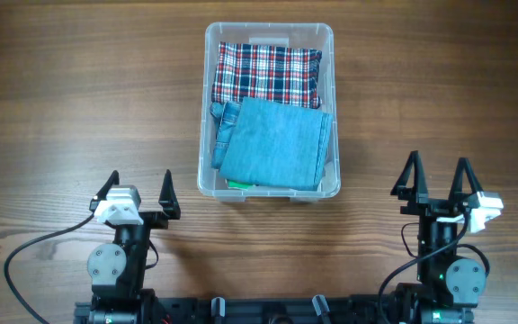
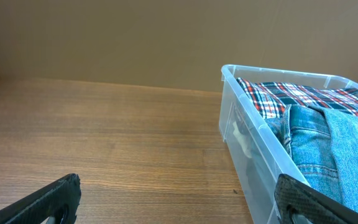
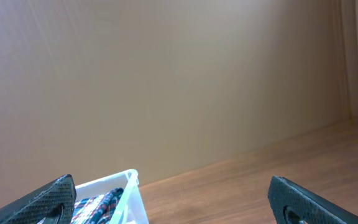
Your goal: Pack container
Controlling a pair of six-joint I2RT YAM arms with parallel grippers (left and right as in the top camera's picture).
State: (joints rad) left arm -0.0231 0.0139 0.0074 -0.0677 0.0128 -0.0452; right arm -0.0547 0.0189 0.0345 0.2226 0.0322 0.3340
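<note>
The clear plastic container (image 1: 208, 108) stands at the table's middle. Inside it lie a red, white and blue plaid cloth (image 1: 266, 72) at the far end and folded blue jeans (image 1: 272, 142) on top at the near end, with a bit of green (image 1: 237, 184) under them. The container also shows in the left wrist view (image 2: 247, 143) and the right wrist view (image 3: 132, 186). My left gripper (image 1: 138, 191) is open and empty, near and to the left of the container. My right gripper (image 1: 438, 175) is open and empty, near and to the right.
The wooden table (image 1: 61, 108) stretches to both sides of the container. A black cable (image 1: 39, 243) runs from the left arm's base at the near left. A plain wall (image 3: 166, 81) stands behind the table.
</note>
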